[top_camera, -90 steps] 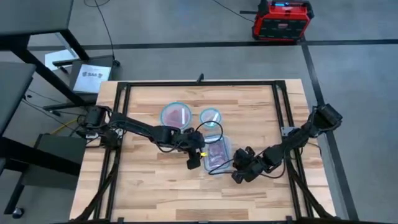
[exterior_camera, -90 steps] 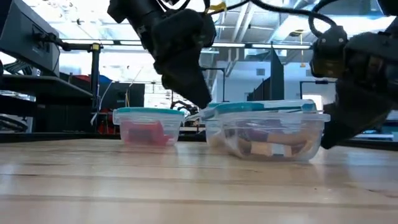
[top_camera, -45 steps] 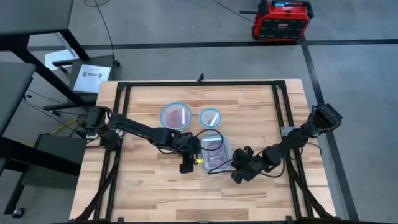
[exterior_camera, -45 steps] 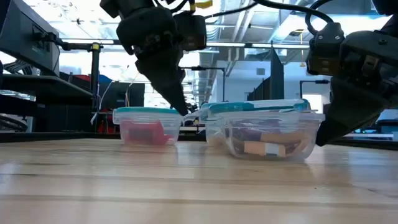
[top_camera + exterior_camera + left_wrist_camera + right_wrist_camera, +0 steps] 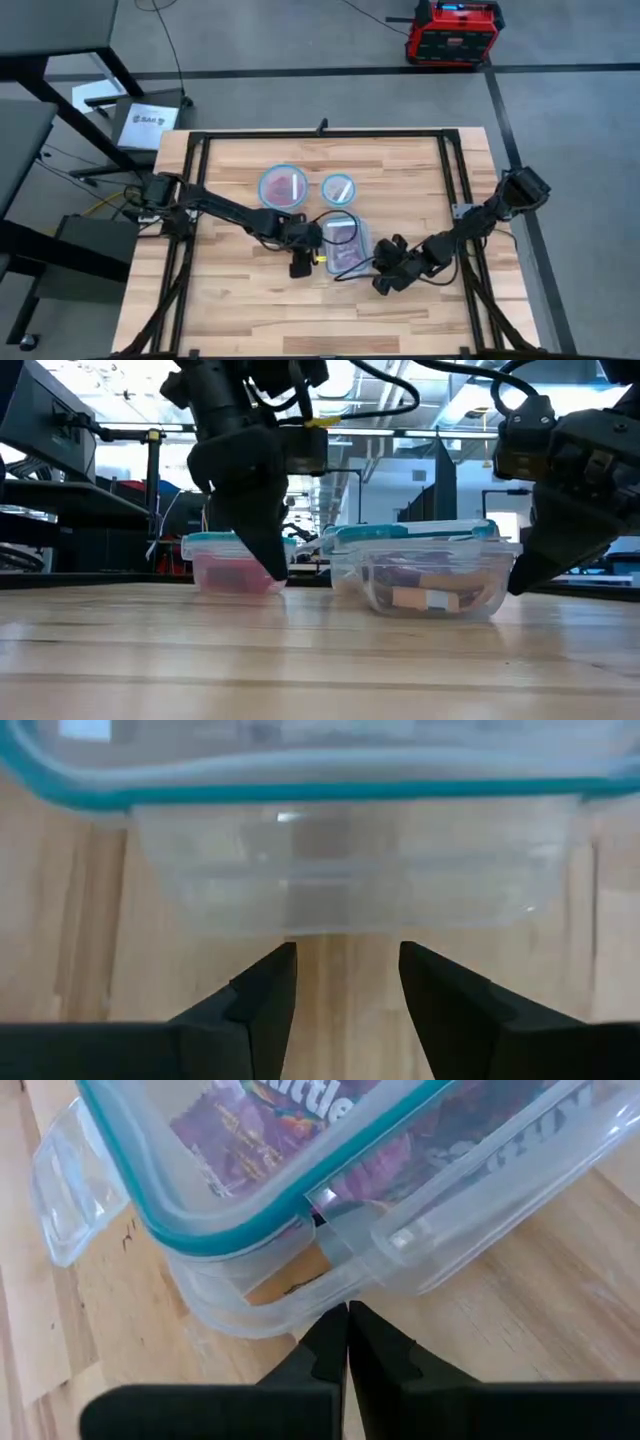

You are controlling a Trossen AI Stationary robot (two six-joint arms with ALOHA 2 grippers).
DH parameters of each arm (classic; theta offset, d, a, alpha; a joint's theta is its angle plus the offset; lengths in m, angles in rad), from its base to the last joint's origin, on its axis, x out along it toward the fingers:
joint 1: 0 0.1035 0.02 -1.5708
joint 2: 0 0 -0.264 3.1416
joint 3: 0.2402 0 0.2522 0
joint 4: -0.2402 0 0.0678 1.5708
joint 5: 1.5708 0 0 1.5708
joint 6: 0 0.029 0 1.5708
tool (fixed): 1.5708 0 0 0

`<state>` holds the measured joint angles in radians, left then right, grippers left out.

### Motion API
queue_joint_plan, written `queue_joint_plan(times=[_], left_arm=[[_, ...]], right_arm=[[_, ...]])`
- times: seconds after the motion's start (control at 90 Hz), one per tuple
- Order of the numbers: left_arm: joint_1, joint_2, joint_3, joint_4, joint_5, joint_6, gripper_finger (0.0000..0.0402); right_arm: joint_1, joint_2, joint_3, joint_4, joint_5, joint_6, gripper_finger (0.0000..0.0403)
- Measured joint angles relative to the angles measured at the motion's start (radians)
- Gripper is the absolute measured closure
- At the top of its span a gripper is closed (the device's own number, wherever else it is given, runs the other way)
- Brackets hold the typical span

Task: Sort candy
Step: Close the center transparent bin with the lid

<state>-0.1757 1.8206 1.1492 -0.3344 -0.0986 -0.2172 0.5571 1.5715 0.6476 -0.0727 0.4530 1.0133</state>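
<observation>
A clear rectangular container (image 5: 345, 243) with a blue-rimmed lid (image 5: 250, 1190) lying askew on it holds purple candy packets (image 5: 270, 1120). My left gripper (image 5: 300, 265) stands open and low over the table at the container's left end, its fingertips (image 5: 285, 960) just short of the clear wall (image 5: 350, 880). My right gripper (image 5: 380, 272) is shut at the container's right end. Farther back, a round container (image 5: 284, 186) holds red candy and a smaller one (image 5: 338, 187) a white stick. My right gripper's shut fingertips (image 5: 335, 1330) stand right at the container's clear wall (image 5: 300, 1302), below the lid's latch tab. They come slanting down from the table's right side. I cannot tell whether they touch the wall. The container rests flat on the table.
Black frame rails run along the table's left, right and far sides (image 5: 320, 135). Bare wood lies between the container and the near edge (image 5: 320, 320). In the low view the round container with red candy (image 5: 235, 565) sits right behind my left gripper (image 5: 268, 565).
My left gripper has left the rectangular container's lid edge, going toward the table's left edge and down close to the tabletop. My right gripper has stayed at the container's right end.
</observation>
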Motion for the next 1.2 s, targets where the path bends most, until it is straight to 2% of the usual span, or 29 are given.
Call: queue_joint_plan(times=[0.3,0.7,0.911,1.0,1.067,1.2], left_arm=[[0.0,0.0,0.031,0.058,0.001,0.076,0.0238],[-0.009,0.0,0.042,-0.015,0.011,0.102,0.0238],[-0.016,0.0,0.042,-0.023,0.011,0.111,0.0238],[-0.015,0.0,0.042,-0.028,0.01,0.104,0.0238],[-0.015,0.0,0.042,-0.033,0.008,0.104,0.0238],[-0.016,0.0,0.042,-0.033,0.008,0.101,0.0238]], right_arm=[[-0.001,0.0,0.0,-0.002,0.0,-0.001,0.0403],[0.0,0.0,0.0,0.007,-0.005,-0.001,0.0403],[0.017,-0.001,0.001,0.028,-0.103,-0.015,0.0403],[0.033,-0.007,0.022,-0.062,-0.161,0.003,0.0403],[0.042,-0.024,0.054,-0.197,-0.159,0.04,0.0403],[0.036,-0.064,0.102,-0.446,-0.022,0.084,0.0403]])
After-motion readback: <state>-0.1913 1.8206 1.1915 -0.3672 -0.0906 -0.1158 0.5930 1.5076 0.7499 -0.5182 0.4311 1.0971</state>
